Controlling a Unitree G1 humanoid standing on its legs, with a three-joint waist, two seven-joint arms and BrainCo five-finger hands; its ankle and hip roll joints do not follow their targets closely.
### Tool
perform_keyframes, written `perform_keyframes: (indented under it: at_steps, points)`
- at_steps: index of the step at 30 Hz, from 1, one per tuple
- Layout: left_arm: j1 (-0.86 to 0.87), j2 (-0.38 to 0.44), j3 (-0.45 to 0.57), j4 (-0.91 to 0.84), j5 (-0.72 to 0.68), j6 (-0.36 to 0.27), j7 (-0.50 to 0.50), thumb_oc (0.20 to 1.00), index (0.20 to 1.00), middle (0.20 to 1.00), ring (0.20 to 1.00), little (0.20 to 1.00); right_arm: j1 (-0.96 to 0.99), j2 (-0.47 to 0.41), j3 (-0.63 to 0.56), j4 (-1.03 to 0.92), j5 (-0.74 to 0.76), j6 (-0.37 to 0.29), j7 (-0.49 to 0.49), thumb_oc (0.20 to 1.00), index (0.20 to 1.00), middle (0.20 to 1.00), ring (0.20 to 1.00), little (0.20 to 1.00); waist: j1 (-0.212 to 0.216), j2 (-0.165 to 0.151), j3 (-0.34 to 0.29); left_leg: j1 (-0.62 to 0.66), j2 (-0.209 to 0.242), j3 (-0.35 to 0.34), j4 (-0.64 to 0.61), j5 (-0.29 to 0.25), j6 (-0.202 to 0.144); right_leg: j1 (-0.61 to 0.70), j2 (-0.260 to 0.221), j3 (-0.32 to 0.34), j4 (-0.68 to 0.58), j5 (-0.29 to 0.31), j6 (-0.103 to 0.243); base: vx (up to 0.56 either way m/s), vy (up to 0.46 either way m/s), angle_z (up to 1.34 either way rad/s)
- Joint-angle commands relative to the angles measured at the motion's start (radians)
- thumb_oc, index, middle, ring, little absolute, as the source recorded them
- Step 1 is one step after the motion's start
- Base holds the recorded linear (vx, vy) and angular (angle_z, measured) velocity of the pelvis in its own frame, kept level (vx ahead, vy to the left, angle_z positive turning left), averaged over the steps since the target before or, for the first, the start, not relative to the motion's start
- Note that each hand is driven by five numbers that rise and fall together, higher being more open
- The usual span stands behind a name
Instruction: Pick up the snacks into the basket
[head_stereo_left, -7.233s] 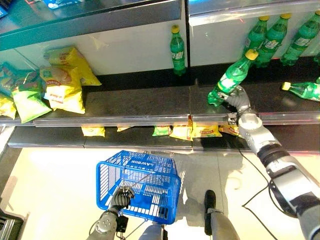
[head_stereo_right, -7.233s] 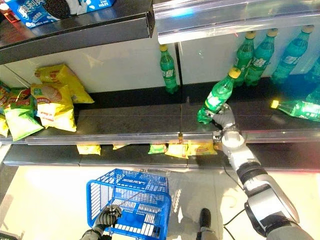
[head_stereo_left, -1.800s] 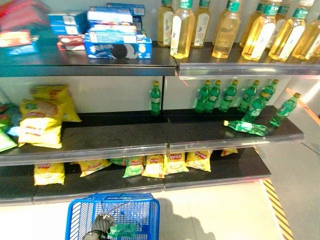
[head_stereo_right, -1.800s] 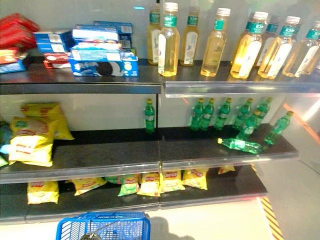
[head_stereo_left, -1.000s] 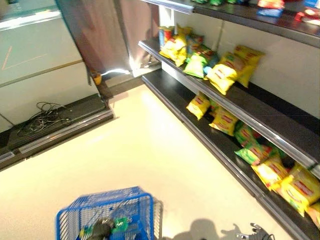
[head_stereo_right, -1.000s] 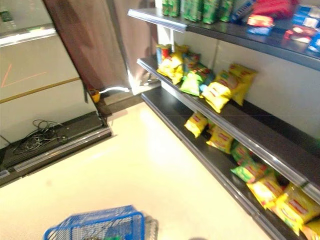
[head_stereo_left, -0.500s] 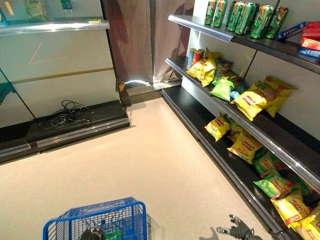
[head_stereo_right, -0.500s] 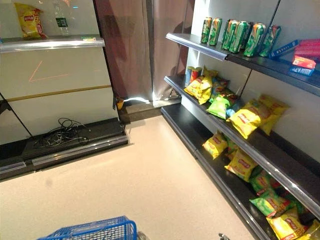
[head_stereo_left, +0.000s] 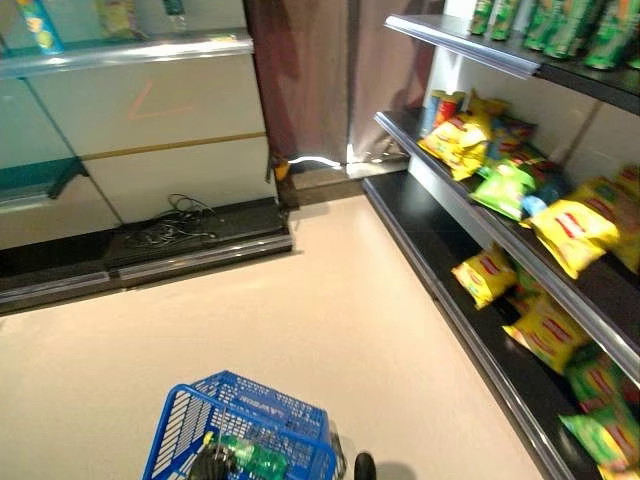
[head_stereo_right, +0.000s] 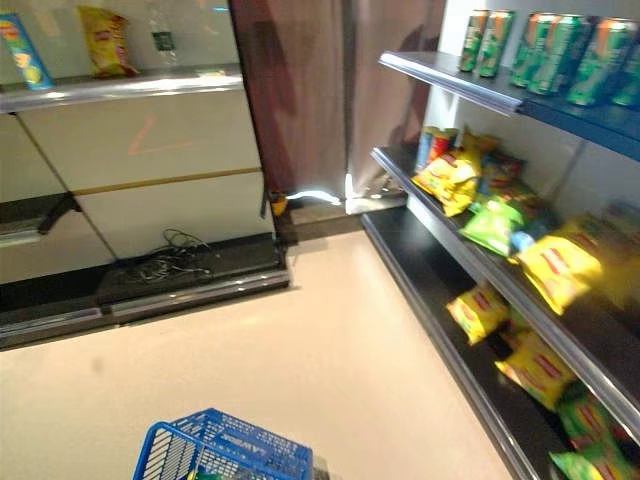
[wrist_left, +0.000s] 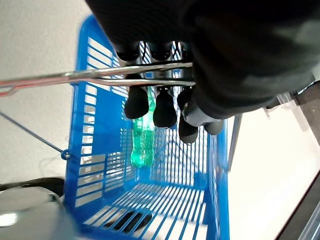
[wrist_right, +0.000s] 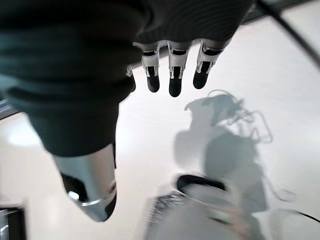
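Blue basket (head_stereo_left: 262, 424) hangs by its wire handle (wrist_left: 100, 77) from the left hand's (wrist_left: 165, 95) curled fingers, a green bottle (wrist_left: 141, 140) inside; right hand (wrist_right: 172, 70) hangs relaxed, holding nothing.

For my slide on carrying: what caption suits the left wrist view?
Left hand curled round the wire handle of the blue basket, a green bottle inside.

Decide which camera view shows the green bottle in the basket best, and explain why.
The left wrist view: the green bottle lies lengthwise on the blue basket floor, past the left hand on the handle. The left eye view catches a piece.
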Motion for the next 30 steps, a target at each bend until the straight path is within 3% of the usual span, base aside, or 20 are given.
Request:
perform_keyframes:
  at_steps: [1, 3, 4, 5, 7, 8, 9, 10, 12, 13, 15, 18, 19, 21, 22, 24, 25, 26, 29, 30]
  points:
    - [-0.073, 0.054, 0.050, -0.051, 0.038, -0.053, 0.018, 0.200, 0.200, 0.200, 0.200, 0.200, -0.013, -0.046, 0.022, -0.056, 0.030, -0.029, 0.001, 1.000, 1.000, 1.000, 1.000, 1.000, -0.005, -0.006, 0.011, 0.052, 0.011, 0.132, -0.049, 0.458, 0.000, 0.000, -0.064, 0.067, -0.083, 0.059, 0.087, 0.44, -0.260, 0.56]
    - [-0.056, 0.051, 0.062, -0.064, 0.029, -0.053, 0.024, 0.200, 0.200, 0.200, 0.200, 0.200, -0.025, -0.056, 0.045, -0.082, 0.015, -0.027, 0.005, 1.000, 1.000, 1.000, 1.000, 1.000, 0.030, -0.025, 0.031, -0.021, 0.020, 0.195, 0.026, 0.421, 0.035, 0.055, -0.065, 0.093, -0.094, 0.040, 0.072, 0.35, -0.224, 0.39]
    - [-0.056, 0.051, 0.062, -0.064, 0.029, -0.053, 0.024, 0.200, 0.200, 0.200, 0.200, 0.200, -0.025, -0.055, 0.045, -0.082, 0.015, -0.027, 0.005, 1.000, 1.000, 1.000, 1.000, 1.000, 0.029, -0.027, 0.029, -0.023, 0.018, 0.195, 0.024, 0.424, 0.035, 0.053, -0.068, 0.093, -0.094, 0.041, 0.073, 0.41, -0.221, 0.12]
    - [-0.043, 0.048, 0.063, -0.068, 0.024, -0.052, 0.024, 0.200, 0.200, 0.200, 0.200, 0.200, -0.046, -0.061, 0.051, -0.087, 0.011, -0.022, -0.008, 1.000, 1.000, 1.000, 1.000, 1.000, 0.067, -0.040, 0.051, -0.150, 0.036, 0.268, -0.006, 0.322, 0.101, 0.120, -0.063, 0.125, -0.111, 0.013, 0.068, 0.38, -0.156, 0.20]
    - [-0.022, 0.045, 0.063, -0.078, 0.024, -0.054, 0.028, 0.200, 0.200, 0.200, 0.200, 0.200, -0.057, -0.061, 0.053, -0.094, 0.008, -0.027, -0.016, 1.000, 1.000, 1.000, 1.000, 1.000, 0.096, -0.036, 0.055, -0.232, 0.052, 0.329, -0.144, 0.266, 0.138, 0.166, -0.049, 0.141, -0.120, -0.014, 0.074, 0.42, -0.103, 0.24]
    - [-0.022, 0.046, 0.063, -0.079, 0.024, -0.054, 0.028, 0.200, 0.200, 0.200, 0.200, 0.200, -0.057, -0.060, 0.053, -0.094, 0.008, -0.027, -0.016, 1.000, 1.000, 1.000, 1.000, 1.000, 0.096, -0.037, 0.054, -0.231, 0.051, 0.329, -0.148, 0.269, 0.138, 0.164, -0.050, 0.142, -0.121, -0.013, 0.075, 0.52, 0.027, -0.05]
    - [0.009, 0.043, 0.069, -0.097, 0.032, -0.055, 0.033, 0.200, 0.200, 0.200, 0.200, 0.200, -0.074, -0.065, 0.080, -0.121, -0.024, -0.028, -0.014, 1.000, 1.000, 1.000, 1.000, 1.000, 0.138, -0.014, 0.054, -0.241, 0.032, 0.294, -0.381, 0.264, 0.151, 0.211, -0.015, 0.172, -0.117, -0.049, 0.084, 0.67, 0.082, -0.52]
    - [0.018, 0.043, 0.074, -0.107, 0.033, -0.056, 0.037, 0.200, 0.200, 0.200, 0.200, 0.200, -0.086, -0.072, 0.096, -0.141, -0.047, -0.032, -0.017, 1.000, 1.000, 1.000, 1.000, 1.000, 0.168, 0.004, 0.047, -0.285, 0.059, 0.226, -0.542, 0.312, 0.142, 0.253, 0.007, 0.218, -0.107, -0.089, 0.086, 0.68, 0.080, -1.09]
    - [0.019, 0.044, 0.074, -0.107, 0.033, -0.056, 0.037, 0.200, 0.200, 0.200, 0.200, 0.200, -0.086, -0.071, 0.096, -0.141, -0.047, -0.032, -0.017, 1.000, 1.000, 1.000, 1.000, 1.000, 0.170, -0.001, 0.053, -0.270, 0.056, 0.231, -0.554, 0.315, 0.143, 0.260, 0.003, 0.221, -0.104, -0.094, 0.086, 0.31, 0.045, -1.22]
    - [0.011, 0.046, 0.079, -0.098, 0.035, -0.056, 0.044, 0.200, 0.200, 0.200, 0.200, 0.200, -0.101, -0.075, 0.097, -0.147, -0.053, -0.036, -0.023, 1.000, 1.000, 1.000, 1.000, 1.000, 0.180, 0.005, 0.049, -0.320, 0.081, 0.237, -0.634, 0.345, 0.118, 0.296, 0.010, 0.257, -0.107, -0.118, 0.091, 0.44, 0.097, -0.81]
    - [-0.002, 0.038, 0.078, -0.070, 0.039, -0.051, 0.053, 0.200, 0.200, 0.200, 0.200, 0.200, -0.115, -0.068, 0.092, -0.126, -0.054, -0.032, -0.026, 1.000, 1.000, 1.000, 1.000, 1.000, 0.190, 0.003, 0.038, -0.337, 0.098, 0.251, -0.639, 0.369, 0.105, 0.344, -0.005, 0.295, -0.116, -0.141, 0.105, 0.55, 0.228, -0.76]
    - [0.006, 0.044, 0.080, -0.074, 0.040, -0.052, 0.055, 0.200, 0.200, 0.200, 0.200, 0.200, -0.109, -0.059, 0.076, -0.116, -0.063, -0.021, -0.018, 1.000, 1.000, 1.000, 1.000, 1.000, 0.203, -0.004, 0.010, -0.307, 0.101, 0.253, -0.564, 0.382, 0.126, 0.367, -0.065, 0.325, -0.066, -0.157, 0.138, 0.44, 0.333, -1.18]
    - [0.002, 0.047, 0.074, -0.076, 0.042, -0.052, 0.055, 0.200, 0.200, 0.200, 0.200, 0.200, -0.102, -0.058, 0.067, -0.113, -0.067, -0.021, -0.022, 1.000, 1.000, 1.000, 1.000, 1.000, 0.195, -0.010, 0.009, -0.307, 0.094, 0.267, -0.535, 0.372, 0.136, 0.351, -0.088, 0.327, -0.016, -0.140, 0.154, 0.35, 0.328, -1.50]
    - [-0.018, 0.057, 0.058, -0.070, 0.057, -0.053, 0.052, 0.200, 0.200, 0.200, 0.200, 0.200, -0.100, -0.049, 0.053, -0.087, -0.076, -0.017, -0.024, 1.000, 1.000, 1.000, 1.000, 1.000, 0.179, -0.026, 0.009, -0.286, 0.072, 0.309, -0.490, 0.319, 0.166, 0.278, -0.136, 0.341, 0.130, -0.014, 0.197, 0.31, 0.293, -1.31]
    - [-0.027, 0.065, 0.048, -0.074, 0.059, -0.052, 0.049, 0.200, 0.200, 0.200, 0.200, 0.200, -0.096, -0.049, 0.041, -0.088, -0.072, -0.019, -0.034, 1.000, 1.000, 1.000, 1.000, 1.000, 0.168, -0.030, 0.016, -0.269, 0.062, 0.329, -0.477, 0.304, 0.171, 0.238, -0.152, 0.338, 0.192, 0.084, 0.212, 0.25, 0.265, -0.98]
    - [-0.040, 0.089, 0.041, -0.096, 0.056, -0.055, 0.046, 0.200, 0.200, 0.200, 0.200, 0.200, -0.107, -0.042, 0.030, -0.102, -0.051, -0.018, -0.041, 1.000, 1.000, 1.000, 1.000, 1.000, 0.146, -0.006, 0.044, -0.215, 0.074, 0.346, -0.490, 0.278, 0.199, 0.132, -0.163, 0.294, 0.306, 0.157, 0.187, 0.18, 0.272, -0.86]
    - [-0.040, 0.089, 0.042, -0.096, 0.056, -0.055, 0.046, 0.200, 0.200, 0.200, 0.200, 0.200, -0.107, -0.041, 0.030, -0.103, -0.051, -0.018, -0.041, 1.000, 1.000, 1.000, 1.000, 1.000, 0.146, -0.008, 0.045, -0.214, 0.072, 0.347, -0.490, 0.277, 0.199, 0.131, -0.164, 0.295, 0.312, 0.154, 0.186, 0.23, 0.319, -0.87]
    - [-0.033, 0.091, 0.044, -0.085, 0.072, -0.055, 0.037, 0.200, 0.200, 0.200, 0.200, 0.200, -0.107, -0.033, 0.032, -0.108, -0.052, -0.017, -0.040, 1.000, 1.000, 1.000, 1.000, 1.000, 0.141, -0.005, 0.048, -0.161, 0.069, 0.355, -0.511, 0.246, 0.206, 0.089, -0.169, 0.216, 0.283, 0.093, 0.176, 0.17, 0.194, -0.65]
    - [-0.031, 0.084, 0.045, -0.066, 0.073, -0.054, 0.032, 0.200, 0.200, 0.200, 0.200, 0.200, -0.104, -0.024, 0.021, -0.085, -0.031, -0.021, -0.040, 1.000, 1.000, 1.000, 1.000, 1.000, 0.129, -0.005, 0.048, -0.128, 0.059, 0.357, -0.524, 0.232, 0.209, 0.058, -0.148, 0.157, 0.207, 0.047, 0.173, 0.27, 0.190, -0.86]
    - [-0.033, 0.078, 0.050, -0.040, 0.073, -0.054, 0.034, 0.200, 0.200, 0.200, 0.200, 0.200, -0.104, -0.014, 0.013, -0.063, -0.020, -0.021, -0.043, 1.000, 1.000, 1.000, 1.000, 1.000, 0.129, -0.011, 0.048, -0.104, 0.053, 0.370, -0.532, 0.212, 0.205, 0.037, -0.172, 0.071, 0.093, 0.037, 0.174, 0.24, 0.064, -0.67]
